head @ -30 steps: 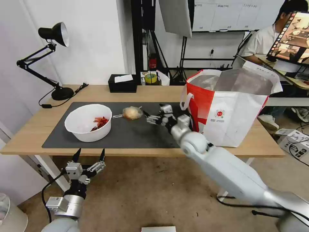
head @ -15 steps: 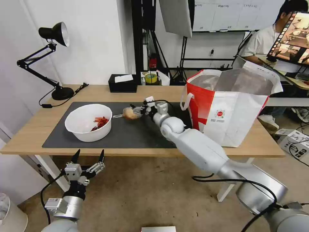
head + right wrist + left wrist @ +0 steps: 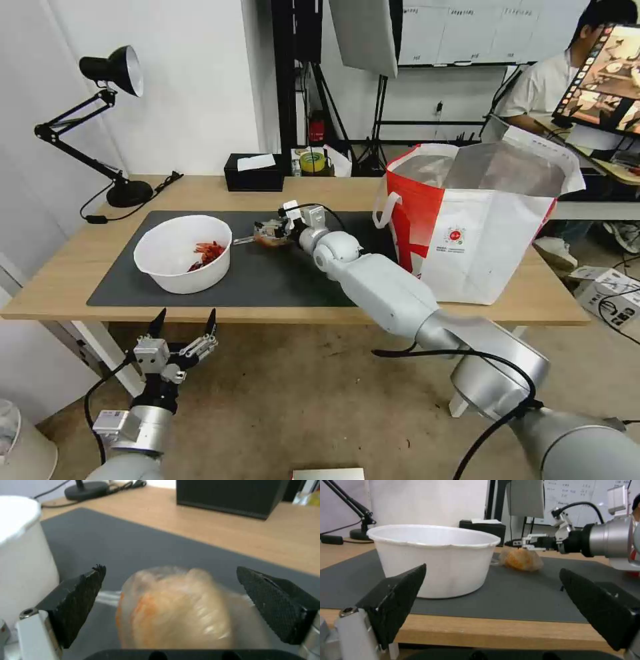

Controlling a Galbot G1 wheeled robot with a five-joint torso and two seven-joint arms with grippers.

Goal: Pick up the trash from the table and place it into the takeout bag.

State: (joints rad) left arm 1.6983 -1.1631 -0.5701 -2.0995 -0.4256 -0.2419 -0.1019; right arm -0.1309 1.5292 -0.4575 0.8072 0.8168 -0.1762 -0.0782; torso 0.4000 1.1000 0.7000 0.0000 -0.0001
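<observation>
My right pincer [image 3: 170,585] has reached the clear-bagged tan bun [image 3: 173,612] on the grey-matted tabletop [image 3: 280,280], jaws spread around it; grasping comes next. Left pincer [image 3: 185,323] hangs open, idle.

right end effector advanced to the bagged bun.
over one second the right end effector [image 3: 269,230] reached leftward across the mat, its open fingers [image 3: 76,600] now flanking the bagged bun [image 3: 173,610].

table [image 3: 200,190] — grey mat [image 3: 280,280], takeout bag [image 3: 480,233]
</observation>
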